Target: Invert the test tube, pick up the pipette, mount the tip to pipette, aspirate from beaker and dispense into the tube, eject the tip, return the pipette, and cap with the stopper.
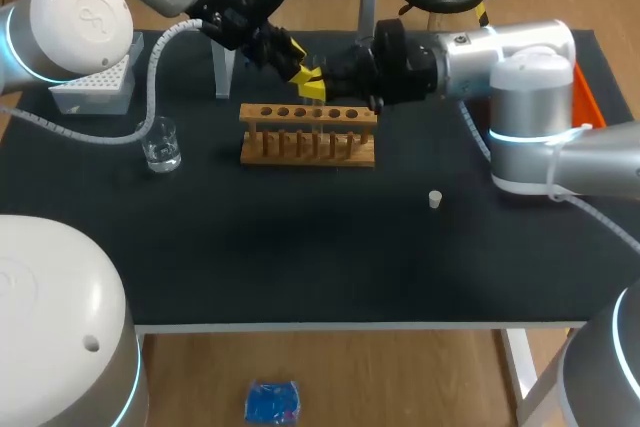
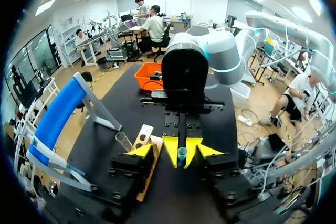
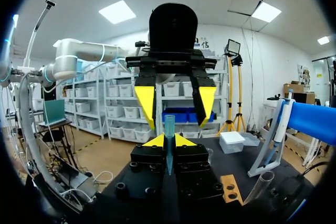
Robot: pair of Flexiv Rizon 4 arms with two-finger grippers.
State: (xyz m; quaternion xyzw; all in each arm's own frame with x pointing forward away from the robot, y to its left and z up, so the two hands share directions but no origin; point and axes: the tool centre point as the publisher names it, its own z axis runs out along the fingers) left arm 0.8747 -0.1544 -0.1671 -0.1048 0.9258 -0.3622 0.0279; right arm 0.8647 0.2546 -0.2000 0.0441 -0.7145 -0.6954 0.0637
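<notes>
A small white stopper point(image 1: 435, 199) is seen nearest on the black counter point(image 1: 300, 257). It stands alone at about 4 o'clock from the wooden rack point(image 1: 308, 135). A clear glass beaker point(image 1: 160, 145) is set at the rack's 9 o'clock, apart from it. The rack itself is placed near the counter's middle, with its row of holes turned upward.

Just past the rack, at its 12 o'clock and above its far edge, the two pincers are found tip to tip. The right pincer point(image 3: 169, 141), whose arm is seen at 3 o'clock, is closed narrowly on a pipette tip point(image 3: 169, 125). This slim, teal-tinted pipette tip is gripped from two sides by the yellow tips. Its open mouth is shown in the left wrist view. The left pincer point(image 2: 174, 150), whose arm is seen at 10 o'clock, is spread wide. One yellow finger point(image 2: 140, 150) is placed on each side of the right pincer's tips, and both are kept apart from the pipette tip.

Farther off, a white tip box point(image 1: 95, 82) is seen at the rack's 10 o'clock, near the counter's far left corner. A grey stand point(image 1: 222, 67) with a blue bar is placed at 11 o'clock. An orange tray point(image 1: 588, 97) is seen at 2 o'clock, at the counter's right edge.
</notes>
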